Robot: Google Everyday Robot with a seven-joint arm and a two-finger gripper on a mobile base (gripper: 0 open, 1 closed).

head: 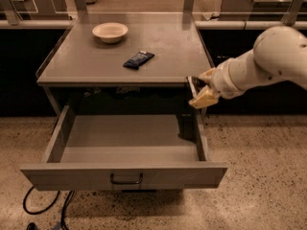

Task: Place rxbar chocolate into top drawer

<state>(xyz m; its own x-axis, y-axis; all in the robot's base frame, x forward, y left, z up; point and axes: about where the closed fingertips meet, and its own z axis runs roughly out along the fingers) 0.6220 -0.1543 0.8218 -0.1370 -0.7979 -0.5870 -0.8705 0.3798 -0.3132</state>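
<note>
The gripper [196,88] hangs at the front right corner of the desk [168,44], just off its edge and above the right rear part of the open drawer. Its two pale fingers [205,97] are clamped on the rxbar chocolate [191,84], which shows only as a thin dark strip with a pale edge, held nearly on edge and tilted, right at the desk's corner. The white arm [268,61] reaches in from the right. The top drawer [72,176] is pulled well out below the desk, its flat front panel facing the camera with a small dark handle [126,178] at centre; its grey floor is bare. On the desk, a dark blue wrapped bar [138,59] lies near the middle, turned at an angle, and a pale bowl [110,32] sits farther back to the left, well apart from it. A dark cable [36,206] loops on the speckled floor [259,176] at lower left.
</note>
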